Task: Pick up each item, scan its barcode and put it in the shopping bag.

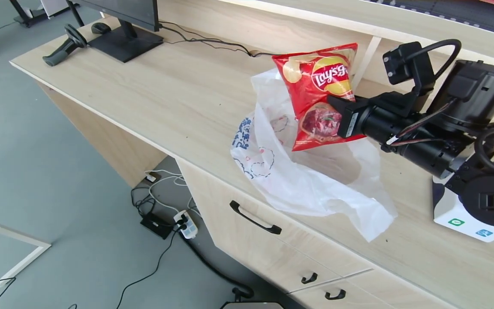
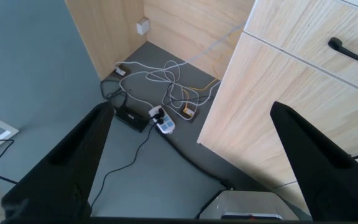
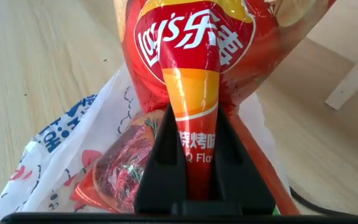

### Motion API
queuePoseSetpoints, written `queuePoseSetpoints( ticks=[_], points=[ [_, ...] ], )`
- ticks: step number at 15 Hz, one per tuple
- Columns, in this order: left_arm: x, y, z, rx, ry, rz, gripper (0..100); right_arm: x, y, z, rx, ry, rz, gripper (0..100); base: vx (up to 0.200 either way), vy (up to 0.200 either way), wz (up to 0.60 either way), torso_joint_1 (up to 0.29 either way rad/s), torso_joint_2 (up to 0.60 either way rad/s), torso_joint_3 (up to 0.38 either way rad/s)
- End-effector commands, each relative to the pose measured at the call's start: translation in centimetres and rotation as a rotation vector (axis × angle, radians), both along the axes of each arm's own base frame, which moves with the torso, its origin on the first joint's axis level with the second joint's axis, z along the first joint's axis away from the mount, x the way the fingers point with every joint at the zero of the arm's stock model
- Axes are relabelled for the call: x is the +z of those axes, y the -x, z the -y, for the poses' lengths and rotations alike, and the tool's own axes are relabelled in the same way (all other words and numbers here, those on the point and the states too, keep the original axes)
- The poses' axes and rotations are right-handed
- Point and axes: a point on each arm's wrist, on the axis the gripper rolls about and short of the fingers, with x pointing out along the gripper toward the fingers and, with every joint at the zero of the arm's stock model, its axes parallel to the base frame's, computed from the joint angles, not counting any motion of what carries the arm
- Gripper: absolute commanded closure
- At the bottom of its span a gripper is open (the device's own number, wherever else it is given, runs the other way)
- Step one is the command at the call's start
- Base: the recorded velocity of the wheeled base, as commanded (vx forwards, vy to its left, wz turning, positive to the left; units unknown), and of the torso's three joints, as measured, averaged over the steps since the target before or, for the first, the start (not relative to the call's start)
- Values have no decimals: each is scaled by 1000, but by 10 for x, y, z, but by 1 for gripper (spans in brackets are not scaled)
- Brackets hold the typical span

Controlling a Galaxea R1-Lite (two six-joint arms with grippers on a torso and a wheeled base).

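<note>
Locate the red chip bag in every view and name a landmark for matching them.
Head view: chip bag right of centre, held above the counter by the right gripper.
Right wrist view: chip bag at centre, clamped between the fingers.
Left wrist view: camera faces the cabinet front and floor cables.
Landmark: white shopping bag under the chip bag.

Room left of shopping bag [image 1: 315, 189], box [image 1: 448, 211] right

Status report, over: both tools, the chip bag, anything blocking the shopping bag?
Right tool shut on chip bag, held over shopping bag. Left tool open, low beside cabinet. No obstacle seen over the bag.
</note>
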Motion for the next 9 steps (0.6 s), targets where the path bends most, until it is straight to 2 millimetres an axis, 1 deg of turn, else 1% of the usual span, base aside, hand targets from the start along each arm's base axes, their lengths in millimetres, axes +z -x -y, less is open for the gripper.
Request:
queuePoseSetpoints(
  ticks=[1,3,5,8,9],
  points=[
    [0,0,0,0,-1,-1,0,-5,8,-4,18,18,0,100,0,0,0,0,0,0],
    [0,0,0,0,0,-1,0,-7,14,-14,49,30,3,100,0,0,0,0,0,0],
    [0,0,0,0,0,-1,0,-16,24,-21,78,40,7,100,0,0,0,0,0,0],
    [0,0,0,0,0,-1,0,-26,48,-24,98,43,-1,100,0,0,0,0,0,0],
    [0,0,0,0,0,-1,0,-40,62,-23,117,68,-40,100,0,0,0,0,0,0]
  ],
)
